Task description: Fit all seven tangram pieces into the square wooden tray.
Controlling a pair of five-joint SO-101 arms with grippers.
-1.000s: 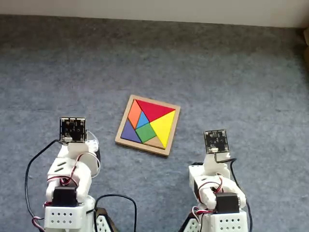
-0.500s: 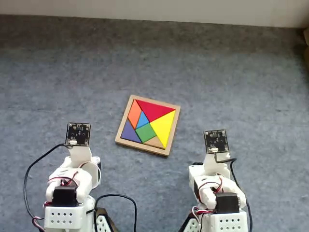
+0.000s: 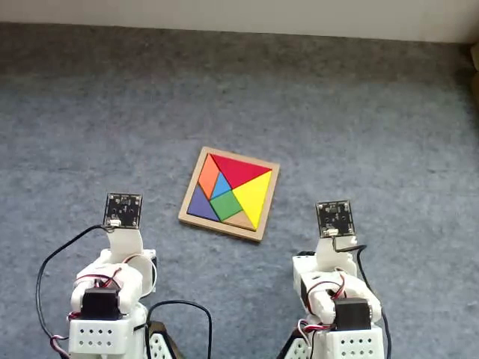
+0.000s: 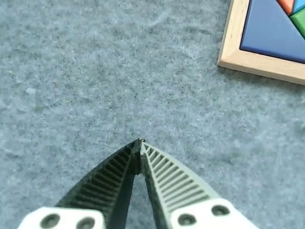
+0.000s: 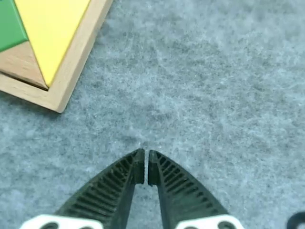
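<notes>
The square wooden tray (image 3: 266, 200) lies mid-table on the grey carpet, holding coloured tangram pieces: red (image 3: 239, 170), yellow (image 3: 254, 198), orange (image 3: 207, 176), light blue (image 3: 220, 186), green (image 3: 225, 205), purple-blue (image 3: 199, 205) and a wood-coloured triangle (image 3: 242, 219). My left gripper (image 4: 140, 143) is shut and empty over bare carpet, near the tray's corner (image 4: 233, 52) by the purple-blue piece (image 4: 269, 31). My right gripper (image 5: 145, 155) is shut and empty over carpet, close to the tray's corner (image 5: 59, 98) beside the yellow piece (image 5: 50, 28).
Both arm bases (image 3: 101, 314) (image 3: 337, 310) stand at the near edge, the left arm's wrist camera board (image 3: 123, 211) left of the tray and the right arm's (image 3: 334, 218) to its right. A pale wall strip (image 3: 239, 15) borders the far side.
The left arm has drawn back toward its base, its wrist board moving nearer the front edge and slightly right. The right arm and the tray have not moved.
</notes>
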